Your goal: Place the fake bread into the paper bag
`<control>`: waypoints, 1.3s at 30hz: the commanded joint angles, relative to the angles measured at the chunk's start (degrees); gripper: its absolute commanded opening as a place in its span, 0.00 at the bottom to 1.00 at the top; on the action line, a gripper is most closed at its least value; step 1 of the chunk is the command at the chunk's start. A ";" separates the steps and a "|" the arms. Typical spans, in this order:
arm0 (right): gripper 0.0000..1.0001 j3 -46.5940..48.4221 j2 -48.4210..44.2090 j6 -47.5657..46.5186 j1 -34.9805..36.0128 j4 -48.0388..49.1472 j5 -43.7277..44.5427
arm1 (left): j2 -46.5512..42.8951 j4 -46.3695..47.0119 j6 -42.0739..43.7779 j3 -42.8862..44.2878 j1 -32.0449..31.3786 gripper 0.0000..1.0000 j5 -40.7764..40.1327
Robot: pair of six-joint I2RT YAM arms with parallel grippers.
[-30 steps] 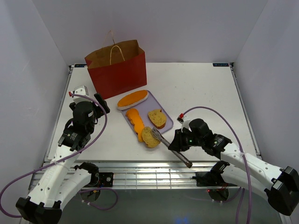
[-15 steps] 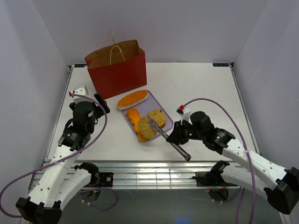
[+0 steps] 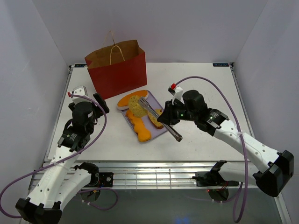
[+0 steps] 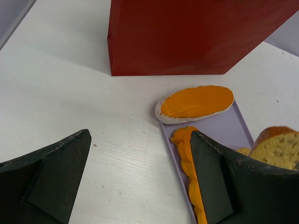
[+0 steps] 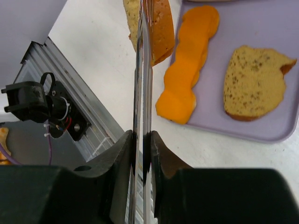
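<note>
The right tool (image 5: 141, 138) is clenched on the handles of the metal tongs (image 5: 147, 84), which run out ahead of it in the wrist view with their two blades pressed nearly together. At their far tips the tongs pinch a speckled slice (image 3: 135, 106) of fake bread with a brown crust, held on edge. From overhead this slice overlaps the right half of the long orange loaf (image 3: 123, 101) and sits over the tray's contents, not over the bag's mouth.

The lavender tray (image 5: 275, 32) lies on the white surface (image 3: 201, 84) near the middle. The long orange loaf rests across the tray's far end, with its left end over the tray's edge on the surface. A wavy orange piece (image 3: 139, 127) lies along the tray's left side, its near end hanging past the rim. A second brown-crusted slice (image 5: 254, 84) lies flat on the tray to the right of it.

The paper bag stands upright at the far left of the surface, red outside and brown inside, top open, thin loop handles standing up. It is just beyond the loaf and apart from it.

The left tool (image 4: 140, 140) is released, fingers spread wide with nothing between them, above bare surface left of the tray and facing the bag's lower corner.
</note>
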 commanded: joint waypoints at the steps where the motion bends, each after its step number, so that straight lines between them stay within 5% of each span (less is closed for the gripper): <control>1: 0.20 7.17 4.36 -2.33 -0.42 4.41 -1.44 | -0.95 -0.52 -0.47 1.66 0.28 0.98 -1.56; 15: 0.20 41.27 29.39 -5.14 -1.21 3.80 -7.86 | -1.65 -6.76 -8.99 2.02 0.28 0.98 -24.93; 30: 0.20 71.51 52.87 2.33 -2.52 7.93 -10.94 | 0.11 -6.76 -12.95 0.87 0.28 0.98 -22.13; 39: 0.21 71.00 56.84 5.31 -4.19 16.62 -9.62 | 1.52 -6.76 -13.13 0.96 0.19 0.98 -20.46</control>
